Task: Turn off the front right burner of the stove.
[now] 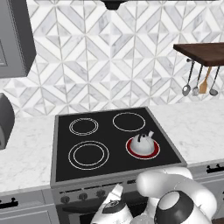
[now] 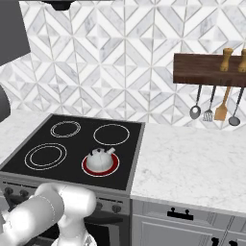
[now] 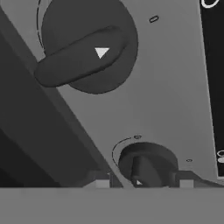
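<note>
The stove (image 1: 109, 140) (image 2: 77, 144) has a black glass top with white ring burners. Its front right burner (image 1: 154, 151) (image 2: 86, 168) glows red under a small silver kettle (image 1: 141, 142) (image 2: 99, 158). My arm bends down over the stove's front panel, where dark knobs (image 1: 83, 196) (image 2: 116, 208) sit in a row. In the hand view my gripper (image 3: 143, 183) straddles a small dark knob (image 3: 146, 166). Its fingertips (image 3: 101, 183) stand apart on either side of the knob's ridge, with gaps to it. A larger-looking knob (image 3: 87, 48) with a white triangle lies above.
Marble counter (image 2: 192, 163) runs right and left (image 1: 26, 148) of the stove. Ladles and a spatula (image 1: 199, 83) (image 2: 214, 108) hang under a wooden shelf (image 2: 206, 72) at the right. A dark appliance (image 1: 4, 120) stands at the far left, below a grey wall cabinet (image 1: 15, 35).
</note>
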### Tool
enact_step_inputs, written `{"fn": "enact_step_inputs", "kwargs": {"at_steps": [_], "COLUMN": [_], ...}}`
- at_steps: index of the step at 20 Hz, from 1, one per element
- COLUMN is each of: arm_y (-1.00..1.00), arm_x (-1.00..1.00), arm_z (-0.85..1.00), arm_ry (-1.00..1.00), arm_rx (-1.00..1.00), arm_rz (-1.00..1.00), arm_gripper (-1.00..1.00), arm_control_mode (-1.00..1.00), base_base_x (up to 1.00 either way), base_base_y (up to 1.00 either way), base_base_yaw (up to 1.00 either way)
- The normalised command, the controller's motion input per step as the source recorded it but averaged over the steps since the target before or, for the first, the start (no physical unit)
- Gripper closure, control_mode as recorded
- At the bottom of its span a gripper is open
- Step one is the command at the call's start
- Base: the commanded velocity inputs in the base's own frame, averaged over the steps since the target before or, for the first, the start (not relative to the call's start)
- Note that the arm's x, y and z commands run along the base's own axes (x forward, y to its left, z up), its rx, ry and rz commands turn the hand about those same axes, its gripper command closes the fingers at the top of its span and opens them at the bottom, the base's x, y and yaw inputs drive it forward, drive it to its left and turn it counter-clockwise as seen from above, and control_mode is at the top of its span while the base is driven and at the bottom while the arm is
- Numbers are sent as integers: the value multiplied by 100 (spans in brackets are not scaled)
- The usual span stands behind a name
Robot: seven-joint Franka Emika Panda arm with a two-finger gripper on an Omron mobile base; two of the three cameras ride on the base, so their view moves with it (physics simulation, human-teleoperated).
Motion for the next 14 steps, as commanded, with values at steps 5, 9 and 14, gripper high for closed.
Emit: {"fn": "enact_step_inputs", "kwargs": {"at_steps": [5,9,14], "arm_y": [-26,-22,-29], "arm_x": [42,46,45], "arm_z": [5,2,0], "arm_ry": [-3,-2,-2], "arm_rx": [66,66,65], "arm_rz": [-33,-34,-35], "arm_gripper": [100,100,100], "arm_control_mode": [-100,-100,-100], "base_base_x": [0,0,0], "base_base_y": [0,0,0], "base_base_yaw": [0,0,0]}}
